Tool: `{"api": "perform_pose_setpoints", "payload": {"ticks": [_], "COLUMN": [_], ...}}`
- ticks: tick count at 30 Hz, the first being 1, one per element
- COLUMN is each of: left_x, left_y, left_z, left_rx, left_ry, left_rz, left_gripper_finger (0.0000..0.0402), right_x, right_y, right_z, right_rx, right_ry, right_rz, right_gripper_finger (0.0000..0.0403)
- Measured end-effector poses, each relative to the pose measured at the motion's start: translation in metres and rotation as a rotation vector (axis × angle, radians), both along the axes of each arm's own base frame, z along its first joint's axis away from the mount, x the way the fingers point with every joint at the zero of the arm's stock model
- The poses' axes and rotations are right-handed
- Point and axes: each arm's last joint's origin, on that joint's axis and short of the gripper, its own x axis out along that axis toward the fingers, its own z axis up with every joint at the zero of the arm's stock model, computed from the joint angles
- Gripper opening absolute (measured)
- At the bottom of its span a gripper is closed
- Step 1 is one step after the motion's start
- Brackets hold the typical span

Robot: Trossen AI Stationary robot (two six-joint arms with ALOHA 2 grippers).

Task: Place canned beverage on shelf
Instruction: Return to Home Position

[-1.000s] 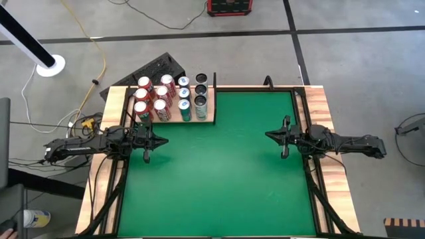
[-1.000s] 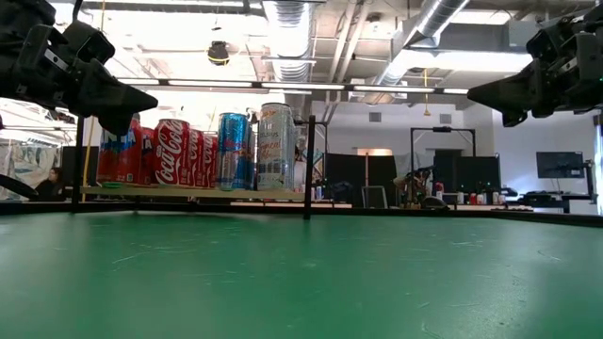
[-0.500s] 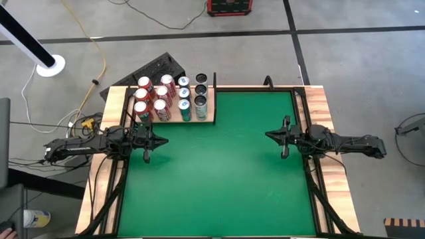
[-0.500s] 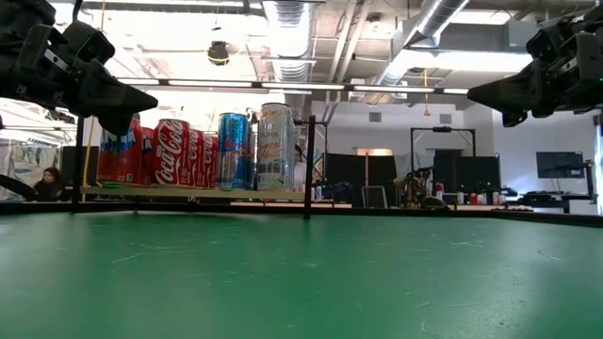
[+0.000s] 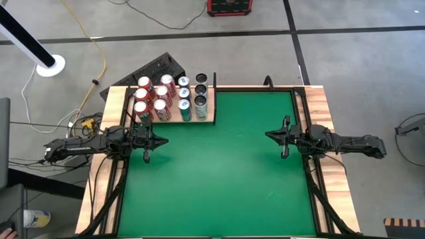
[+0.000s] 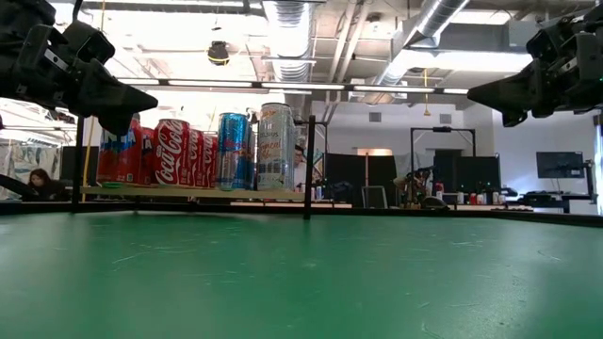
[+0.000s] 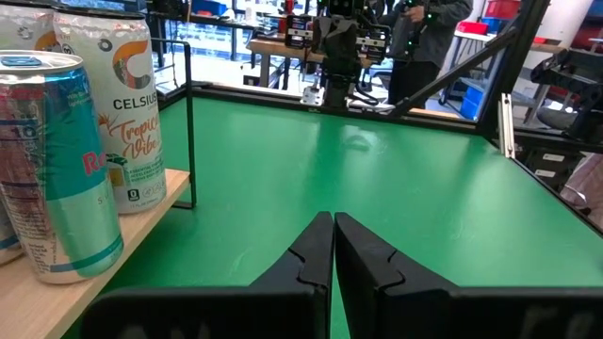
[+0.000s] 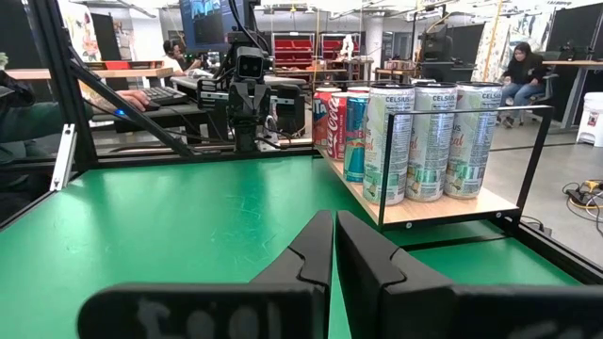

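The pale-wood shelf stands at the table's far left corner inside a thin black frame. Several canned beverages stand upright on it: red cans, teal cans and white Celsius cans. My left gripper hovers level above the table's left side, just nearer than the shelf, shut with nothing between its fingers. My right gripper hovers level above the right side, also shut on nothing. The two grippers point toward each other across the table.
The green felt tabletop stretches between the two grippers. Wooden strips run along the table's sides. A black case lies on the floor behind the shelf. People sit in the room beyond.
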Motion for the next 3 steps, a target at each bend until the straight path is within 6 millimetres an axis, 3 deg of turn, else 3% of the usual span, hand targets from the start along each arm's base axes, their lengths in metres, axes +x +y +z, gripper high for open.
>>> {"api": "perform_pose_setpoints", "payload": {"ticks": [3], "left_x": [0.0], "left_y": [0.0], "left_z": [0.0], "left_rx": [0.0], "left_ry": [0.0], "left_rz": [0.0], "left_gripper_finger": [0.0], "right_x": [0.0], "right_y": [0.0], "right_z": [0.0], "right_rx": [0.0], "right_ry": [0.0], "right_rz": [0.0], "right_gripper_finger": [0.0044]}}
